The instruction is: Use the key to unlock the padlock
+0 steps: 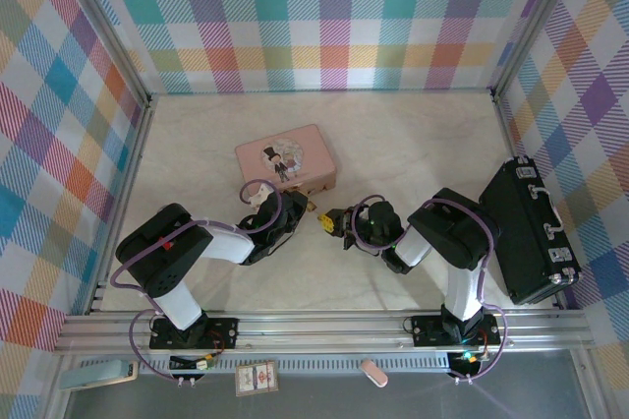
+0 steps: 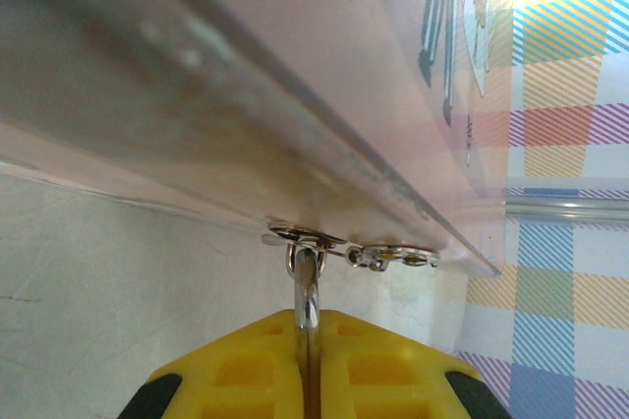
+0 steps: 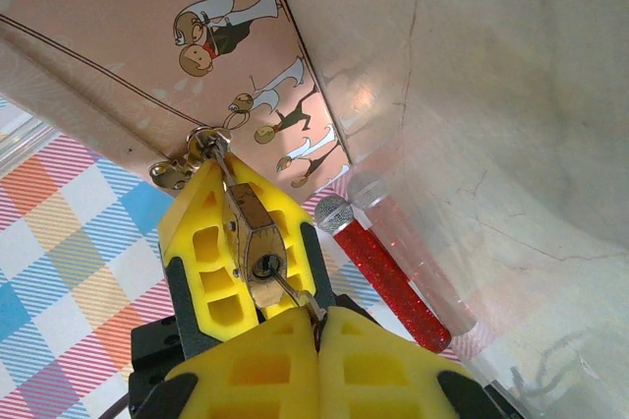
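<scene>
Pale marbled tabletop point(image 1: 413, 144), plaid walls point(image 1: 324, 16) — left fingers point(image 2: 236, 370) tight on padlock point(image 3: 254, 237), right fingers point(image 3: 256, 370) on key point(image 3: 295, 293).

One padlock point(image 3: 251, 237) in my left fingers point(image 3: 201, 267), one key point(image 3: 294, 292) in my right fingers point(image 3: 257, 362), one pink box point(image 1: 285, 156) past them, one red microphone point(image 3: 378, 271) alongside, one black case point(image 1: 526, 232).

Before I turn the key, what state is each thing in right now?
pink box: lid closed
padlock: hooked through the pink box's latch, shackle looks shut
key: in the padlock's keyhole
left gripper: shut on the padlock
right gripper: shut on the key
black case: closed
</scene>
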Motion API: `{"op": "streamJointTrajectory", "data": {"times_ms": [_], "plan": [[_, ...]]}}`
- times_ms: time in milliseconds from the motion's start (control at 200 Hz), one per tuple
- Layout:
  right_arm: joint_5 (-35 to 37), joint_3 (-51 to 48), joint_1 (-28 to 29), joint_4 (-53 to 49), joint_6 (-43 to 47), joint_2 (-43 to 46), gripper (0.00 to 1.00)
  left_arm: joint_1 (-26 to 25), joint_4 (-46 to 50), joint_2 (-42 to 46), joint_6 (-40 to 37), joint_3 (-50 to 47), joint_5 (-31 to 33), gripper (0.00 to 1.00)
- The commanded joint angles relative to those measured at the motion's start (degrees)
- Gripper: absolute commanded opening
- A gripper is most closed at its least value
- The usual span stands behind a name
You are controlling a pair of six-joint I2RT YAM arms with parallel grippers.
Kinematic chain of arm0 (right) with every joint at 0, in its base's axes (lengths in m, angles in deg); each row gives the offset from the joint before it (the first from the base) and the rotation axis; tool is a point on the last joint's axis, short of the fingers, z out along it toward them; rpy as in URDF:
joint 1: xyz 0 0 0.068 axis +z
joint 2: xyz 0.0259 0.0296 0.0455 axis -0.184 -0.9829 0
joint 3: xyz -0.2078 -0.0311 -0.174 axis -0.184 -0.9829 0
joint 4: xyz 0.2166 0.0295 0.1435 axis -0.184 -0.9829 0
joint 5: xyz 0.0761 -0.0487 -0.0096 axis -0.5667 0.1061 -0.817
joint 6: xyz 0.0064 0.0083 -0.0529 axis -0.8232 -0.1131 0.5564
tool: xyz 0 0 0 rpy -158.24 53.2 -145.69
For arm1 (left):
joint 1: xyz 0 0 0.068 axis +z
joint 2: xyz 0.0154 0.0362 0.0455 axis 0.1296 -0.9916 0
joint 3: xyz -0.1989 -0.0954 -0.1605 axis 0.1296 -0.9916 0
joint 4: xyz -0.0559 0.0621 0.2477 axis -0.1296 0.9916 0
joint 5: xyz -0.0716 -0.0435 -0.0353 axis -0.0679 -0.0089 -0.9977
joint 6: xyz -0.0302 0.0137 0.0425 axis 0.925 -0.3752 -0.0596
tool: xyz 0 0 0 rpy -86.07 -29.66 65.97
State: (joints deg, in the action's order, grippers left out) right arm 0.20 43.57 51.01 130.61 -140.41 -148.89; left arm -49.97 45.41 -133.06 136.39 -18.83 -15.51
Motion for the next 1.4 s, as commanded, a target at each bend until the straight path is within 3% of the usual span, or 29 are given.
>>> {"op": "streamJointTrajectory", "data": {"times_ms": [0,995,1395], "plan": [[1.71,-0.04,-0.25,0.75,0.86,1.20,0.00,-1.57,-5.78,0.62,1.24,0.94,-4.51,0.00],[-0.04,1.41,-0.33,-10.13,5.08,6.07,0.00,-1.84,-6.29,0.17,1.06,1.03,-4.60,0.00],[0.96,0.85,-0.37,-8.40,4.46,5.97,0.00,-3.12,-6.46,-0.10,1.07,0.88,-4.27,0.00]]}}
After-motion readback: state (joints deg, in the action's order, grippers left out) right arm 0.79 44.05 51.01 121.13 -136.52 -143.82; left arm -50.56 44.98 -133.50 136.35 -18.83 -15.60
